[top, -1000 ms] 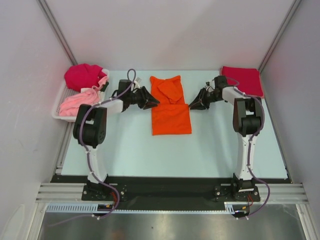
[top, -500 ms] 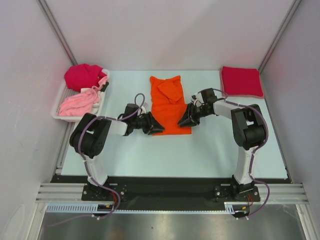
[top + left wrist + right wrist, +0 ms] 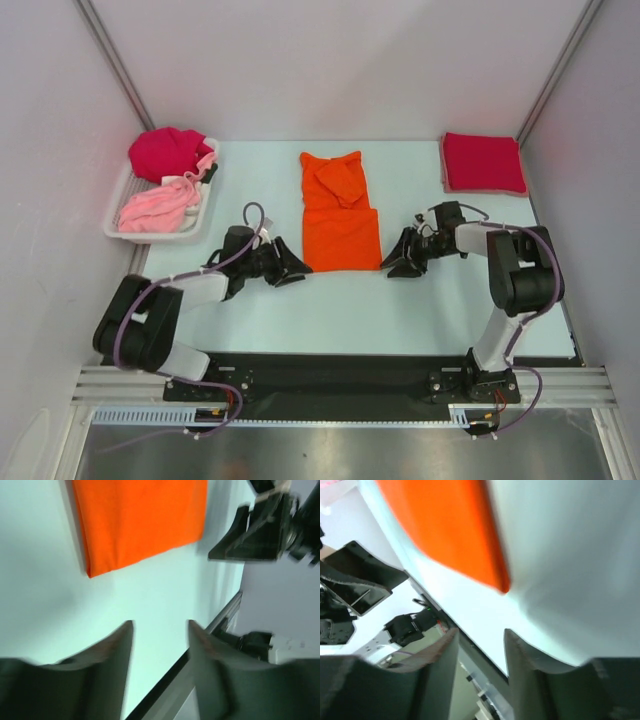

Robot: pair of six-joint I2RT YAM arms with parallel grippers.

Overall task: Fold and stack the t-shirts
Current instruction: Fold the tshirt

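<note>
We see the left gripper [image 3: 160, 630] with its two fingers apart and nothing between them, only bare table [image 3: 300, 310] under the gap. The right gripper [image 3: 481, 640] is the same, its fingers spread with nothing held. Half a second ago both grippers were on the near corners of the orange t-shirt [image 3: 340, 235]. Now the left gripper [image 3: 293, 270] has slid back off the cloth and sits just beside the near left corner. The right gripper [image 3: 398, 265] has slid off too and sits just beside the near right corner. Both arms have bent down lower toward the near edge of the table. The orange t-shirt has stayed where it was, in the middle of the table. Its near half is flat and smooth like a square, and its far half lies flat with its sides folded in. A red t-shirt [image 3: 483, 162] lies folded flat in the far right corner. On the far left a white basket [image 3: 113, 225] holds a pink t-shirt [image 3: 155, 208] and a dark pink t-shirt [image 3: 168, 150], both in loose heaps.
</note>
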